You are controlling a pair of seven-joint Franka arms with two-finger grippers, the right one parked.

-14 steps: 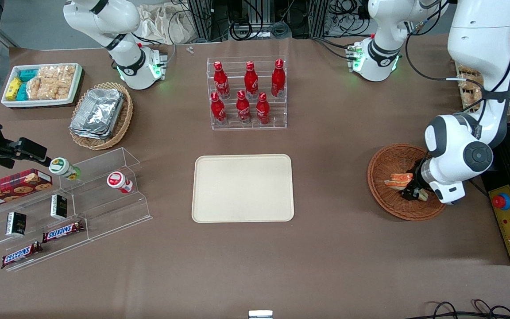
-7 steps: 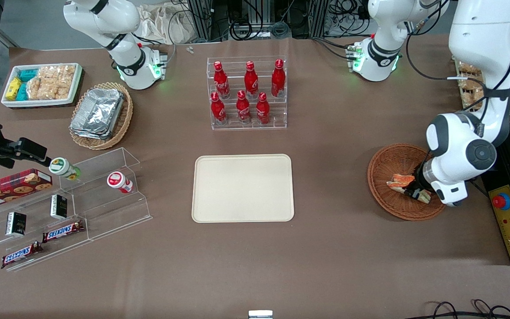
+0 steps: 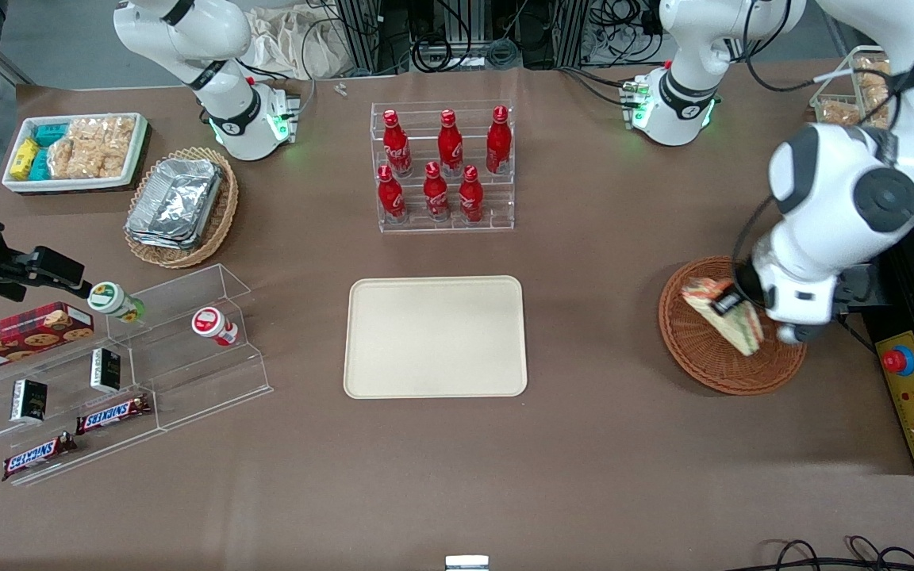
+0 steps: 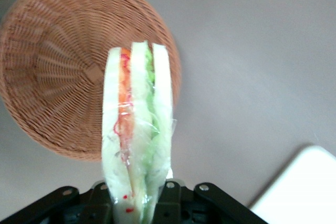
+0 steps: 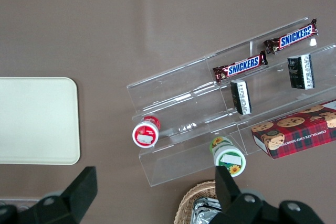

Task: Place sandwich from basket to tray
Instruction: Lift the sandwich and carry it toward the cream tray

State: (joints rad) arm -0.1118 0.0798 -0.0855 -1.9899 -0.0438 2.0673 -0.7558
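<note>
My left gripper [image 3: 731,309] is shut on the sandwich [image 3: 723,316], a wrapped wedge of pale bread with orange-red and green layers, and holds it above the reddish-brown wicker basket [image 3: 699,361]. In the left wrist view the sandwich [image 4: 137,129] stands between the fingers [image 4: 173,195] of the gripper [image 4: 137,203], with the basket [image 4: 58,87] below, nothing else showing in it. The cream-beige tray [image 3: 435,336] lies flat in the middle of the table, toward the parked arm's end from the basket; a corner of it shows in the left wrist view [image 4: 299,187].
A clear rack of red bottles [image 3: 443,166] stands farther from the front camera than the tray. A clear stepped shelf [image 3: 132,365] with snacks, a tan basket of foil trays [image 3: 179,206] and a white snack bin [image 3: 76,151] lie toward the parked arm's end. A yellow control box [image 3: 913,396] sits beside the basket.
The gripper closed on the sandwich in the basket and has lifted it up out of the basket; the arm's wrist has risen.
</note>
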